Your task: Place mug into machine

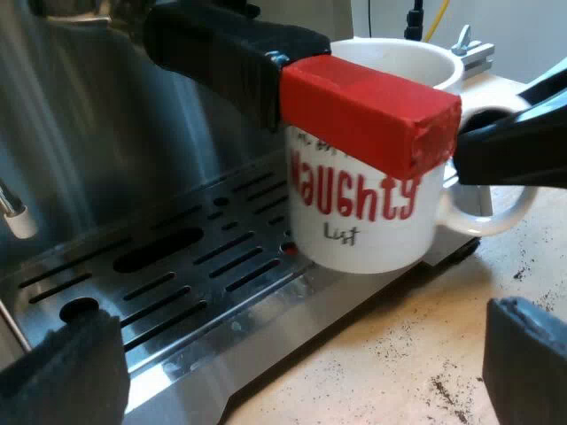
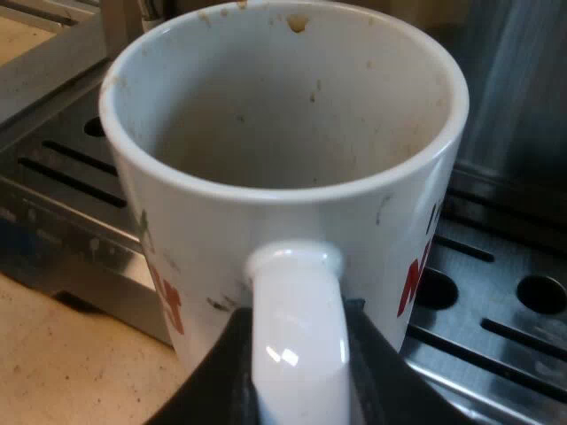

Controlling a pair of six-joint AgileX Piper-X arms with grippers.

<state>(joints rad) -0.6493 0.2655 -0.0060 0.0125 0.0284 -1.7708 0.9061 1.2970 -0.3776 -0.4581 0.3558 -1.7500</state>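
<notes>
the right claw (image 2: pixel 297 363) gripped the white mug (image 2: pixel 266 221) by its handle over the machine's drip tray (image 1: pixel 177 266); the left claw (image 1: pixel 297 336) hung open, facing the holder's red-ended handle (image 1: pixel 368 111).

Mug (image 1: pixel 363 230): white glazed ceramic, glossy + smooth, red and dark print on wall. Inner glaze shows brown stains; outer wall has grey scuffs near mug handle (image 2: pixel 297 328), which is glossy w/ bright highlights. Holder handle (image 1: pixel 221 53): matt black, plastic-looking. Its red end (image 1: pixel 368 111): matt, slightly rough, looks wrapped at the tip. Machine front (image 1: pixel 106 133): brushed steel, streaky sheen. Drip tray (image 1: pixel 186 274): slotted metal, satin finish, a few spots. Table (image 1: pixel 416 363): pale matt top, fine speckle, dark gritty crumbs on it. Left gripper (image 1: pixel 292 390) fingers (image 1: pixel 62 376): black, matt, grainy, rubbery-looking. Right gripper (image 2: pixel 297 390) fingers (image 2: pixel 221 376): black, matt, smoother.
</notes>
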